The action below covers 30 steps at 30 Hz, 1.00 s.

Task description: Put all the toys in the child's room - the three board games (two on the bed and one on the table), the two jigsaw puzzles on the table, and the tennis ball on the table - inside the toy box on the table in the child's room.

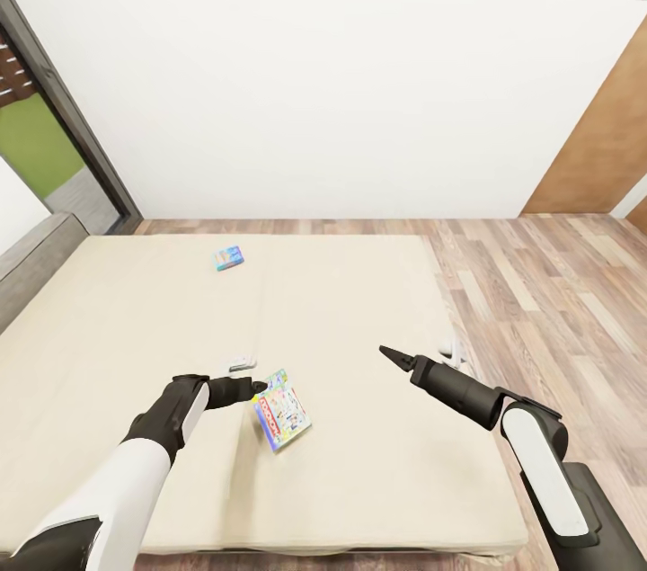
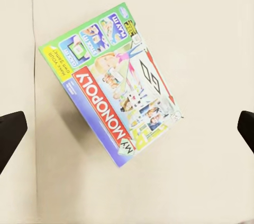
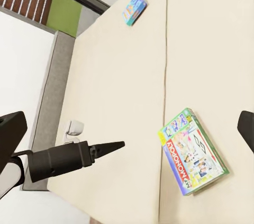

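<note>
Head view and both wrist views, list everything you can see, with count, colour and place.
My Monopoly board game: one, green-edged, white busy cover, on the bed near the left gripper.
Small board game: one, blue, farther up the bed.
Bed: one, beige two-part mattress, grey headboard on the left.
Floor: wood planks, right of the bed.
Wall: white, behind the bed.
Window: one, dark-framed, far left.
Left gripper: black, open, by the Monopoly box.
Right gripper: black, open, over the bed.

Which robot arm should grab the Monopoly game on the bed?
Probably the left. Its gripper hovers right beside the Monopoly box, fingers spread wide around it in the left wrist view. The right gripper sits farther off.
</note>
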{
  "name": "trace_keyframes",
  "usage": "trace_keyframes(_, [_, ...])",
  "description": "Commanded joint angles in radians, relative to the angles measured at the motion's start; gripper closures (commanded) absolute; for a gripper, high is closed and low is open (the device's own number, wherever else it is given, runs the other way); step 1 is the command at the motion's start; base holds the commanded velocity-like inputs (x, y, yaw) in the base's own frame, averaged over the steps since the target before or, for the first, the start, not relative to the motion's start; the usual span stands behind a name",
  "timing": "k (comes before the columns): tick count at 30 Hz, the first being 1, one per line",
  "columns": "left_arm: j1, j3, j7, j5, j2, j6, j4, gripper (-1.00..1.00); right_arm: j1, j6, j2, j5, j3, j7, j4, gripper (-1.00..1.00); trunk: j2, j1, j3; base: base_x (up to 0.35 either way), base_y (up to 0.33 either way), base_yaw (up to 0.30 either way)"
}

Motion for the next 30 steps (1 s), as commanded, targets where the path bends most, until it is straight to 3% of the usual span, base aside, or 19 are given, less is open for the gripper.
trace_keyframes(1, [-0.001, 0.008, -0.007, -0.008, -0.002, 0.006, -0.002, -1.00, -0.001, 0.003, 0.000, 0.002, 0.000, 0.003, 0.000, -1.00, -0.002, 0.000, -0.003, 0.000, 0.000, 0.000])
trace_keyframes(17, [-0.014, 0.010, -0.001, -0.009, -0.001, 0.039, -0.005, -1.00, -0.001, 0.005, -0.002, 0.002, -0.002, 0.004, -0.002, -1.00, -0.002, 0.000, -0.028, 0.000, 0.000, 0.000])
trace_keyframes(22, [-0.126, 0.009, 0.013, -0.009, 0.002, 0.191, -0.007, -1.00, -0.001, 0.005, -0.001, 0.002, -0.001, 0.004, -0.003, -1.00, -0.002, 0.000, -0.036, 0.000, 0.000, 0.000])
trace_keyframes(25, [-0.182, 0.009, 0.019, -0.009, 0.003, 0.245, -0.007, -1.00, -0.001, 0.005, -0.001, 0.002, -0.001, 0.004, -0.004, -1.00, -0.002, 0.000, -0.041, 0.000, 0.000, 0.000])
trace_keyframes(30, [-0.237, 0.010, 0.030, -0.010, 0.000, 0.277, -0.008, -1.00, -0.001, 0.005, -0.002, 0.002, -0.002, 0.003, -0.004, -1.00, -0.002, 0.000, -0.049, 0.000, 0.000, 0.000])
